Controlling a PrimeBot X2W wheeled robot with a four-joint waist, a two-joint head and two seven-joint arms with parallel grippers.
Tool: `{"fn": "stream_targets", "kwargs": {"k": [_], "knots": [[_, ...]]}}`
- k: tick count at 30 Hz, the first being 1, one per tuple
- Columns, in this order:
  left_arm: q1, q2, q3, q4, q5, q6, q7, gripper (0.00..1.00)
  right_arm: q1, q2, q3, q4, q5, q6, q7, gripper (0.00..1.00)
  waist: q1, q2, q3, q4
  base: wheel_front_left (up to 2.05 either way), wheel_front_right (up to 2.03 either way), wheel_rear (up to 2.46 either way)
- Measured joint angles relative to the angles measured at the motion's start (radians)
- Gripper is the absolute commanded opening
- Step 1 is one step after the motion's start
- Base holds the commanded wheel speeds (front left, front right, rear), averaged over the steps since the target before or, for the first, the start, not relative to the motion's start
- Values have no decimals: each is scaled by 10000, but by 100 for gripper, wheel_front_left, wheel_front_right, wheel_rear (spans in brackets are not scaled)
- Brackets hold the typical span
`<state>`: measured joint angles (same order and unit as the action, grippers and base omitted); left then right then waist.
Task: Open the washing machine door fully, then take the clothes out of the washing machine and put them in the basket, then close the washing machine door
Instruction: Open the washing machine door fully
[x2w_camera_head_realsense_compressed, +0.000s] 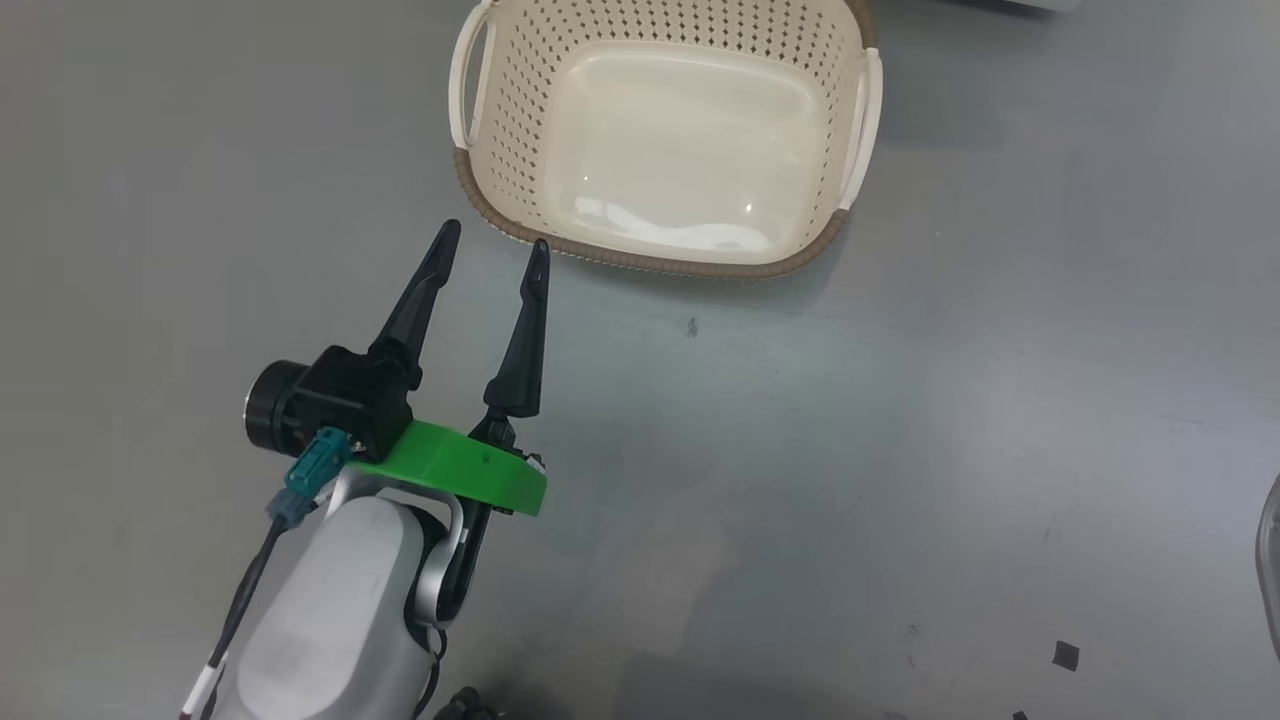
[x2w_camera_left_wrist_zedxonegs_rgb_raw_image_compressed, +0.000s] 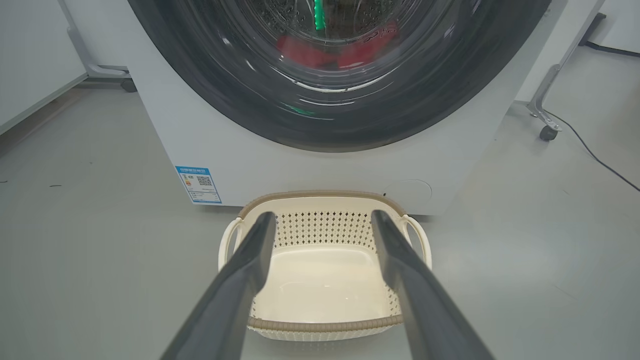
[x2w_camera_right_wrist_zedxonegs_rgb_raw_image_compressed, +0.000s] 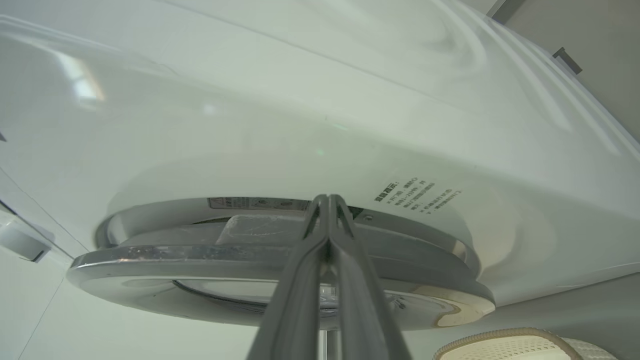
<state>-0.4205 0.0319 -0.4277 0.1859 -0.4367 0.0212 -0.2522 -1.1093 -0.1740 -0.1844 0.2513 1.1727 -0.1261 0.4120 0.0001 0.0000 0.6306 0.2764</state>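
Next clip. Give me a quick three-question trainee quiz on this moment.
1. Fill in: the left gripper is ___.
2. True or false: the basket is empty.
3. The red clothes are: A in the basket, B behind the glass of the washing machine door, C between the left gripper's fingers.
Key: 1 open; 2 true; 3 B.

Bare test lab, not a home: a white washing machine stands on plain grey floor beyond the left fingers, flanked by castored metal frame legs, with a loose cable trailing to their right.
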Motion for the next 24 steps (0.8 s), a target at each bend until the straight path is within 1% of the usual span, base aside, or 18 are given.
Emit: {"fn": "stream_targets", "kwargs": {"k": [4, 13, 24], "knots": [[-119, -27, -178, -8, 25, 0, 0, 100, -314, -217, 58, 372, -63, 0, 157, 0, 0, 0, 89, 175, 0, 0, 0], [-154, -38, -268, -36, -259, 13, 0, 100, -1179, -109, 151, 1195, -54, -2, 472, 0, -1, 0, 246, 449, 0, 0, 0], [-166, -46, -441, -52, -349, 102, 0, 100, -1987, 13, -36, 2209, 173, -4, 790, 0, -1, 0, 351, 616, 0, 0, 0]]}}
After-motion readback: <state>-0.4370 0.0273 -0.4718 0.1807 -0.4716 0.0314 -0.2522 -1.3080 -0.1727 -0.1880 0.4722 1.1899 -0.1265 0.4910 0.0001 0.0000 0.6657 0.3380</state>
